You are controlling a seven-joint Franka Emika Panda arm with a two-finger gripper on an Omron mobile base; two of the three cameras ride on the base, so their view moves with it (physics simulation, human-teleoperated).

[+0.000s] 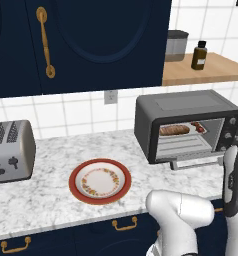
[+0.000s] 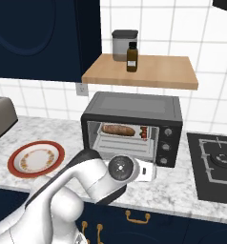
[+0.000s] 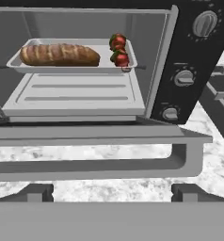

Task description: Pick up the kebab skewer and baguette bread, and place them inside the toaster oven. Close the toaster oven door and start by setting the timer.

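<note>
The kebab skewer and baguette bread are already laid on the tray inside the toaster oven, so loading is judged done. The toaster oven door is still folded down; closing it and setting the timer remain. The end effector is spread wide, with nothing held. The plate on the tabletop is left bare.

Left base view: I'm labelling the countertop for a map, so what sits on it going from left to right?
Silver toaster → red-rimmed plate → toaster oven, door open, with the baguette bread to the left of the kebab skewer inside.
</note>
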